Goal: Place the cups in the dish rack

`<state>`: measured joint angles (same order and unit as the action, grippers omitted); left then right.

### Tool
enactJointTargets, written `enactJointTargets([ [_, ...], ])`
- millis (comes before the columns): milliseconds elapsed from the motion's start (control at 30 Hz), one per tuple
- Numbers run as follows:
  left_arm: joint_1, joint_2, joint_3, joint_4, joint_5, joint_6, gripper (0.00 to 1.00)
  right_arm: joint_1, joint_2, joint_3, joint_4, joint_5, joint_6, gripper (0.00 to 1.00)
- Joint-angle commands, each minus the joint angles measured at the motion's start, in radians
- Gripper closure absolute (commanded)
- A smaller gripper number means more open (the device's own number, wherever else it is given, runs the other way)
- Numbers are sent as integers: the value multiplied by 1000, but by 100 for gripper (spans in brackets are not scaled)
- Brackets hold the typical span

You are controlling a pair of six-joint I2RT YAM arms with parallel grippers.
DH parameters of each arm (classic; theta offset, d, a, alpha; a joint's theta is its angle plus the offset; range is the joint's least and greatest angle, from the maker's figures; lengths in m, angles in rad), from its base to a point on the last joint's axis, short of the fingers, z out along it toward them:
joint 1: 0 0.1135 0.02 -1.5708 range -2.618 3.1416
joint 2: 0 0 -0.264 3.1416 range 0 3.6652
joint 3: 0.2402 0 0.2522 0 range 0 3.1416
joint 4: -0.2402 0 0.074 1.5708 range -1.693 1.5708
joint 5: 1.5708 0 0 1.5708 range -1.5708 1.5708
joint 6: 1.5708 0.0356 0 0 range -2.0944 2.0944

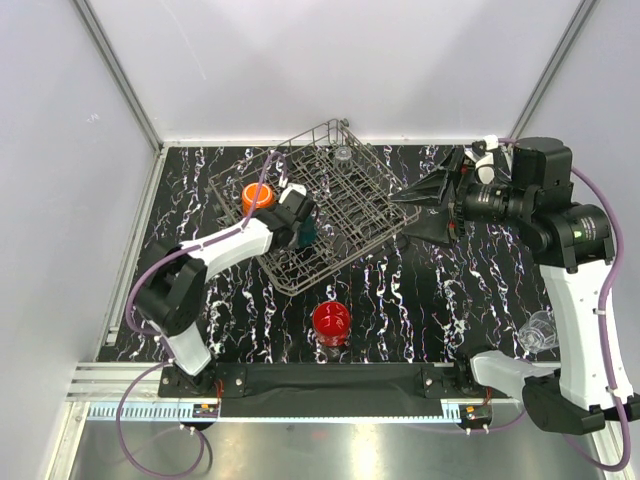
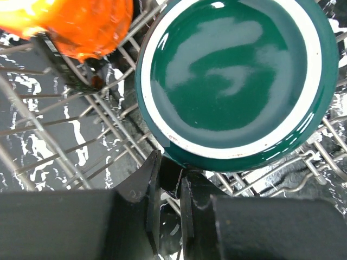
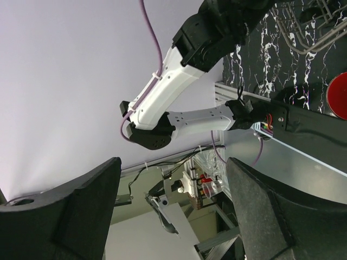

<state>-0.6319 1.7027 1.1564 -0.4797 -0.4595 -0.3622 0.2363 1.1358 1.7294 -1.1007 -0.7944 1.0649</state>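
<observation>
set the teal cup down steady

the left gripper (image 2: 169, 206) pinches the rim of the teal cup (image 2: 233, 81), low inside the dish rack (image 1: 350, 210) beside the orange cup (image 2: 81, 27). seat it on the wires before releasing. the right gripper (image 3: 173, 162) hangs spread and empty, right of the rack.

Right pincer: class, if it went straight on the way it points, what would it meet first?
Probably the dish rack: the open right pincer points left at its right-hand edge. Its height is unclear from above, so it might pass over.
</observation>
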Motion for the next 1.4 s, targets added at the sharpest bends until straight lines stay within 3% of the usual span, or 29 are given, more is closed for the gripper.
enactJointTargets([
  [0,1,17,74,82,-7,-6,100,-5,10,41,-21,-5,-46,14],
  [267,8,63,97,-5,-2,-52,100,-5,33,30,-11,-42,-45,14],
  [333,12,86,114,-48,10,-66,89,-5,33,29,-7,-42,-43,14],
  [367,14,92,115,-59,15,-70,70,-5,33,25,-4,-42,-39,14],
  [600,15,49,75,-71,27,-92,36,-5,-4,-20,51,-34,3,14],
  [900,15,-89,72,-152,93,-80,23,-5,-83,-172,185,-23,115,15],
  [967,15,-124,75,-169,123,-78,16,-5,-94,-206,197,-17,133,15],
  [1100,15,-295,52,-161,212,-86,5,-5,-120,-248,196,18,139,15],
  [1367,23,-584,20,-204,372,-70,1,-6,-172,-336,119,135,136,14],
])
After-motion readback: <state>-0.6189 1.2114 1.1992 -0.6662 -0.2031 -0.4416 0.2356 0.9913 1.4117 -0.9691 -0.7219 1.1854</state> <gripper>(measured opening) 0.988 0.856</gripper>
